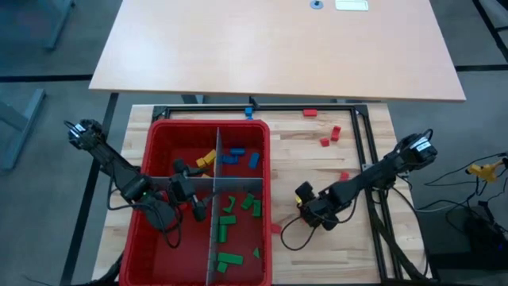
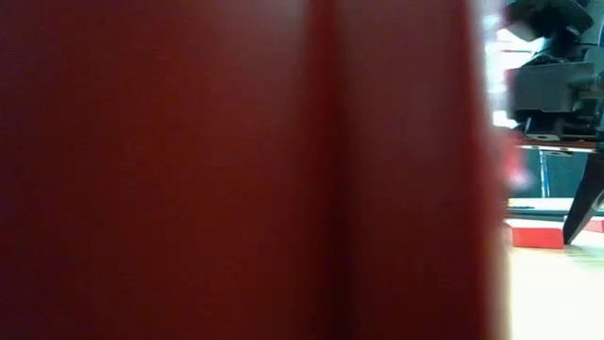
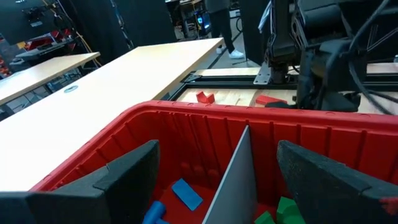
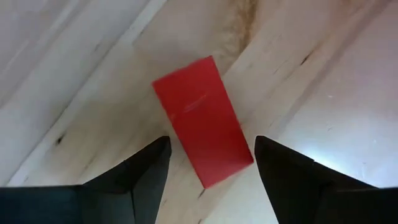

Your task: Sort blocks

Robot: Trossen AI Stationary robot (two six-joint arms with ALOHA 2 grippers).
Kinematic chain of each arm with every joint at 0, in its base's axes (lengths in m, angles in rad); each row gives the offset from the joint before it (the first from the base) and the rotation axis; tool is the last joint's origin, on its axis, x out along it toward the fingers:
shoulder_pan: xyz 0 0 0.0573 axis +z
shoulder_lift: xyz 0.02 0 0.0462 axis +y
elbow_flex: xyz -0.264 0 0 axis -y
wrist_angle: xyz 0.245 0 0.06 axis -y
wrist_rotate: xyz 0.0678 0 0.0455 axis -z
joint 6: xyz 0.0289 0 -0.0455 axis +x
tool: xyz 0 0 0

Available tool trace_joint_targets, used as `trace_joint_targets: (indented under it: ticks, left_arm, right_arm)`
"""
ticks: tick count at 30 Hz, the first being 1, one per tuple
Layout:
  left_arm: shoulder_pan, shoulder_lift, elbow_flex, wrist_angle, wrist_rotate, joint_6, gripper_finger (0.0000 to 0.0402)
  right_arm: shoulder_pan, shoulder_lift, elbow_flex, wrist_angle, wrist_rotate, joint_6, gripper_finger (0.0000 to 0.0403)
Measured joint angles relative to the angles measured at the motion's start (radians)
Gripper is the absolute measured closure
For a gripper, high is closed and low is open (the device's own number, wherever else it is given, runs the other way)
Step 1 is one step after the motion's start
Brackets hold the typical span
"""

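In the high view my left gripper (image 1: 189,197) hangs open over the middle of the red bin (image 1: 159,135), above the grey divider (image 3: 233,177), holding nothing. The bin's compartments hold blue blocks (image 1: 236,156), a yellow block (image 1: 206,160) and green blocks (image 1: 229,220). My right gripper (image 4: 211,149) is open, low over the wooden table just right of the bin. A red block (image 4: 202,127) lies flat on the table between and just ahead of its fingertips, which do not touch it. The low view shows that block (image 2: 535,233) beside one fingertip (image 2: 578,219).
More red blocks lie on the table at the far right (image 1: 309,113), (image 1: 335,133), (image 1: 344,175). A blue block (image 1: 248,112) sits by the black frame (image 1: 361,135). The bin's red wall (image 2: 236,170) fills most of the low view. A large tan table (image 1: 278,48) stands beyond.
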Motion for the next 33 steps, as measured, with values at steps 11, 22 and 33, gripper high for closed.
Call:
trace_joint_targets:
  ticks: [11, 22, 33]
  left_arm:
    - [0.000, 0.000, 0.000, 0.006, 0.000, -0.001, 0.0090]
    - [0.000, 0.000, 0.000, 0.007, 0.000, -0.001, 0.0090]
    - [0.000, 0.000, 0.000, 0.007, 0.000, 0.001, 0.0090]
  right_arm:
    - [0.000, 0.036, 0.010, 0.002, -0.004, 0.005, 0.0203]
    - [0.000, 0.036, 0.031, 0.044, -0.047, 0.155, 0.0306]
    - [0.000, 0.011, 0.027, 0.020, -0.054, 0.429, 0.0394]
